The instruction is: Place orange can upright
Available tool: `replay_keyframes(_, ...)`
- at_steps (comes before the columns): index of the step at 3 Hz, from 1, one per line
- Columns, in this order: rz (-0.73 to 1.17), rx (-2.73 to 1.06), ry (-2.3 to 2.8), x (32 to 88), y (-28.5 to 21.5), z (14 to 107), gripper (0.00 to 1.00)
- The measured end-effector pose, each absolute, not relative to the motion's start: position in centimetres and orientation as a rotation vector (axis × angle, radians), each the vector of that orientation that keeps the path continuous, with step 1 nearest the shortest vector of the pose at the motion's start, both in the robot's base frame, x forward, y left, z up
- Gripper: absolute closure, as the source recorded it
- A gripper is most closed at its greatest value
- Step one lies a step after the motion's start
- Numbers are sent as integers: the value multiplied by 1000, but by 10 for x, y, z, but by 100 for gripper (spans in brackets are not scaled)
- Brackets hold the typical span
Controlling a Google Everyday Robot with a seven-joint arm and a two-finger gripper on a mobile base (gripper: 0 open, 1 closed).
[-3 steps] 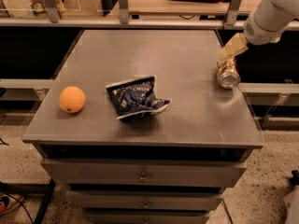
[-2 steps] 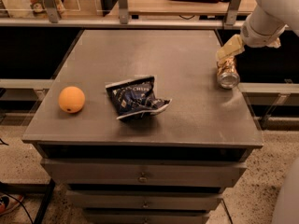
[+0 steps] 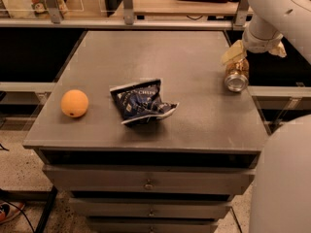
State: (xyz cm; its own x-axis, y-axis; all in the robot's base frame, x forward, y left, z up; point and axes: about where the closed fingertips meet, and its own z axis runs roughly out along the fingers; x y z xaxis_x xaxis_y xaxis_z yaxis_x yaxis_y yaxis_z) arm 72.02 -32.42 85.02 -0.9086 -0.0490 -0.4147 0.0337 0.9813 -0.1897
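Observation:
The orange can (image 3: 236, 76) lies on its side near the right edge of the grey table (image 3: 194, 125), its silver top turned toward the camera. My gripper (image 3: 233, 53) is at the can's far end, right above and behind it and touching or nearly touching it. The white arm comes down to it from the top right.
A crumpled dark blue chip bag (image 3: 142, 102) lies at the table's middle. A round orange fruit (image 3: 74, 103) sits near the left front edge. Drawers are below the tabletop. Shelving stands behind. A part of my white body (image 3: 286, 178) fills the lower right.
The can and gripper stay in about the same place. The upper arm has swung further into view at the top right, and the white body at the lower right has grown larger.

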Motion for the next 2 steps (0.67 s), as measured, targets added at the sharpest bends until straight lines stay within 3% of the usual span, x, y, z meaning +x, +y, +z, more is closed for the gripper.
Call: replay_keyframes(2,-261,-3,2727,720,-324,845,0)
